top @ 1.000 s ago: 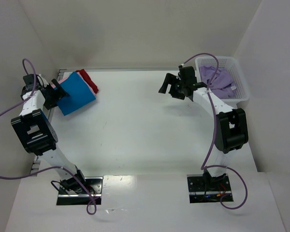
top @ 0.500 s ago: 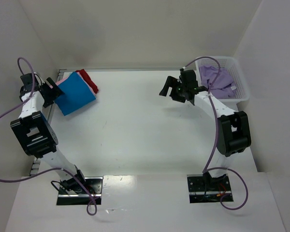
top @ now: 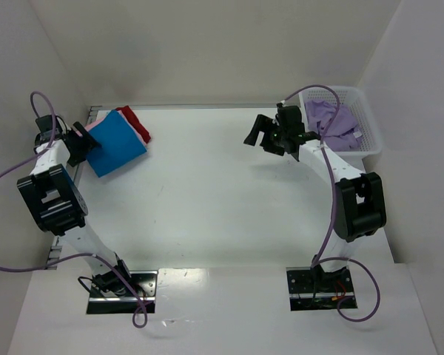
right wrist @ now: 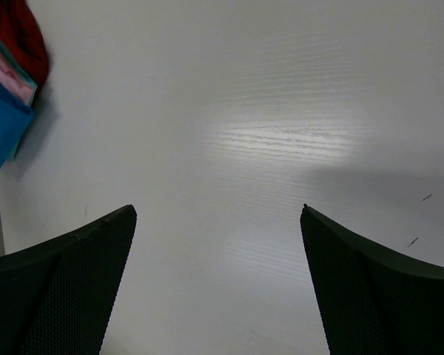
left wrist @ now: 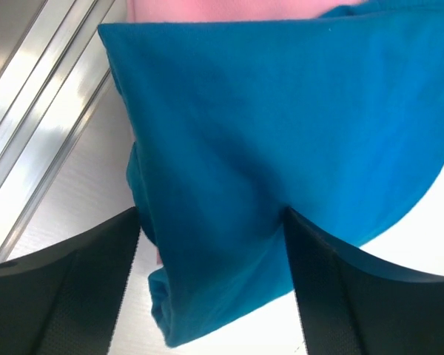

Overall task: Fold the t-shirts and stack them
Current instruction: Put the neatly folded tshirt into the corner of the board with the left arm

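Note:
A folded bright blue t-shirt (top: 117,143) tops a stack at the table's far left, with a pink t-shirt (top: 95,123) and a red t-shirt (top: 136,123) showing under it. My left gripper (top: 81,143) sits at the stack's left edge. In the left wrist view its jaws stand wide apart, and the blue t-shirt's (left wrist: 266,111) near edge lies between them; the left gripper (left wrist: 212,214) is open. A lavender t-shirt (top: 336,118) lies crumpled in the basket. My right gripper (top: 256,133) hovers open over bare table (right wrist: 229,148), nothing between its fingers.
The white mesh basket (top: 369,122) stands at the far right corner beside the right arm. A metal rail (left wrist: 41,111) runs along the table's left edge next to the stack. The stack's red, pink and blue edges (right wrist: 11,70) show at the right wrist view's top left.
My left gripper has shifted slightly back along the blue t-shirt's edge. The right arm's elbow has drifted a little to the right; its gripper has hardly moved.

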{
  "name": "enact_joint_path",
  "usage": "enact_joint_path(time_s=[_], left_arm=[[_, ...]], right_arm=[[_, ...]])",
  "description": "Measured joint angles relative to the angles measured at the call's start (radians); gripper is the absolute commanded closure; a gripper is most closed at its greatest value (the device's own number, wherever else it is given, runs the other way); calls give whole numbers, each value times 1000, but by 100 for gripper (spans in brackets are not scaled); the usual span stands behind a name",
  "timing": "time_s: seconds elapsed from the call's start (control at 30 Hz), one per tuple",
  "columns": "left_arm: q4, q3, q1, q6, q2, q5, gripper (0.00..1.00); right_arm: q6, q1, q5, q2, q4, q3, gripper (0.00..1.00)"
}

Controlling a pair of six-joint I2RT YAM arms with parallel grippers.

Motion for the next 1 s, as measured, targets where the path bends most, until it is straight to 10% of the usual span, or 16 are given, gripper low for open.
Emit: enact_joint_path(time_s=[0.3,1.0], left_arm=[[89,-5,-2,-67,40,-9,56],[122,134,-114,154,45,-250,43]], right_arm=[[0,0,12,-21,-4,0,3],[0,0,23,-32,-7,-3,3]])
